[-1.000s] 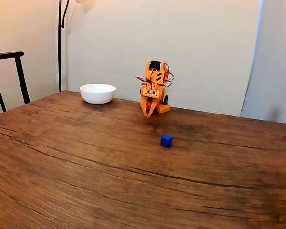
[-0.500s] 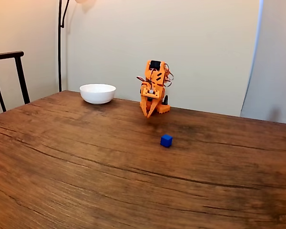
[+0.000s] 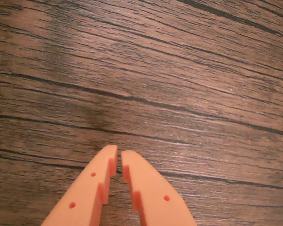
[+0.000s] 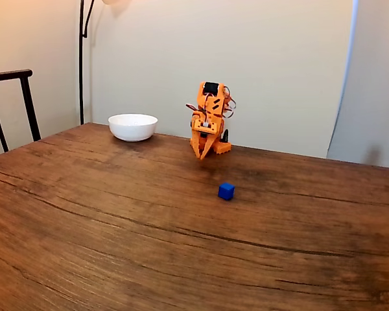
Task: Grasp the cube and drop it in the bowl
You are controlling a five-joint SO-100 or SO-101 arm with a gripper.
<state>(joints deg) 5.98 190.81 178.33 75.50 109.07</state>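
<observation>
In the fixed view a tiny deep-blue cube [image 4: 226, 190] rests on the wooden table [image 4: 117, 220], a little in front of the folded orange arm. The white bowl [image 4: 133, 126] stands at the table's far edge, left of the arm. My orange gripper [image 4: 202, 155] points down just above the table near the arm's base, well behind the cube. In the wrist view my gripper [image 3: 119, 153] comes in from the bottom edge, its two fingers almost touching, shut with nothing between them, over bare wood grain.
A dark chair back [image 4: 13, 97] stands beyond the table's left edge, and a lamp pole [image 4: 82, 58] rises behind the bowl. A pale wall lies behind the arm. Bare wood stretches across the table's front half.
</observation>
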